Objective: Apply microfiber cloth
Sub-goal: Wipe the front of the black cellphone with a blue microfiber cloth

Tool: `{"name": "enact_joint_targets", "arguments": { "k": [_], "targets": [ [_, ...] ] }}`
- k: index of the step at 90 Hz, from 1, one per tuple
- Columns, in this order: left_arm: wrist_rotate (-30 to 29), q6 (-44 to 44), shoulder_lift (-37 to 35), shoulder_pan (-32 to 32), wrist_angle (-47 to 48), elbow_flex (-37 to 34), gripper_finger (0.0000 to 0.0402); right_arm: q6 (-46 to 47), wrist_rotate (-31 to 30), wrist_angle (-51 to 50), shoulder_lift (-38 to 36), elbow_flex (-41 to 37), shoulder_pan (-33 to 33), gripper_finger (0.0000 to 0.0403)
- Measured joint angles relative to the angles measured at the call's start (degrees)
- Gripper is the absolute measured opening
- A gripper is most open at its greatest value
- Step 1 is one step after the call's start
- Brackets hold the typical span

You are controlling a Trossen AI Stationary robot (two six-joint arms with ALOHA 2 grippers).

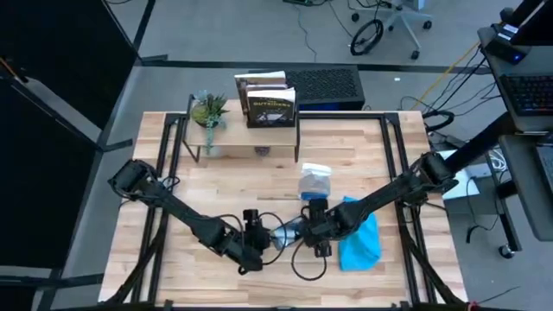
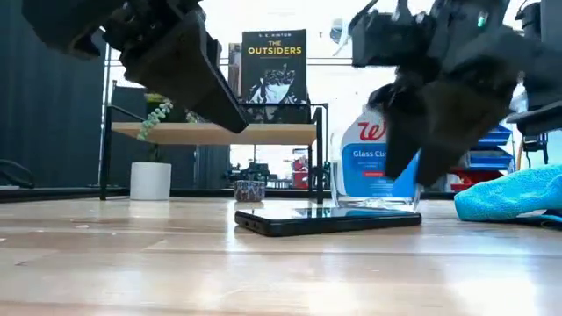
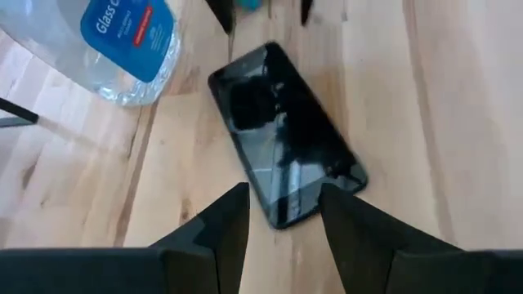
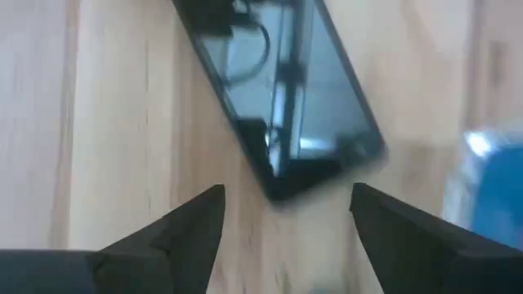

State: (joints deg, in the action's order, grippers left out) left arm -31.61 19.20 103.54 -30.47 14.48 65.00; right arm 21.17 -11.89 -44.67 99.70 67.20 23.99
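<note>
The turquoise microfiber cloth (image 1: 359, 239) lies bunched on the table at the near right, and shows too in the low view (image 2: 509, 195). No gripper touches it. A black phone (image 3: 282, 135) lies flat on the wood, screen up, left of the cloth (image 2: 329, 219). My left gripper (image 3: 282, 219) hovers open just left of the phone (image 1: 262, 236). My right gripper (image 4: 286, 214) hovers open over the phone's right end (image 1: 314, 231), between phone and cloth. Both hang clear above the table in the low view.
A clear spray bottle with a blue label (image 2: 378, 167) stands just behind the phone (image 1: 315, 181). Farther back, a low shelf (image 1: 246, 138) carries a potted plant (image 1: 208, 112) and a book (image 1: 270, 102). Cables loop from the grippers (image 1: 302, 259).
</note>
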Motion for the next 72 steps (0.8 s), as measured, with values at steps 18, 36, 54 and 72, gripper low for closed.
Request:
{"name": "enact_joint_targets", "arguments": {
  "k": [18, 36, 54, 72],
  "targets": [
    [3.26, 0.42, 2.64, 1.0, -6.43, 0.05, 0.014, 9.33, -2.1, -9.92, -7.86, -1.83, 3.71, 0.0249],
    [3.27, 4.16, 3.24, 3.95, -3.33, 0.04, 0.014, 24.48, -3.08, -5.88, -14.92, -11.6, 9.32, 0.0249],
    [3.13, 10.63, 4.15, 8.84, 6.48, 0.02, 0.014, 32.32, -9.91, 17.29, -15.02, -18.71, 14.28, 0.0249],
    [10.24, 10.29, 7.09, 11.59, 4.84, -0.05, 0.014, 27.39, -14.92, 32.41, -5.01, -21.64, 10.11, 0.0249]
  ]
}}
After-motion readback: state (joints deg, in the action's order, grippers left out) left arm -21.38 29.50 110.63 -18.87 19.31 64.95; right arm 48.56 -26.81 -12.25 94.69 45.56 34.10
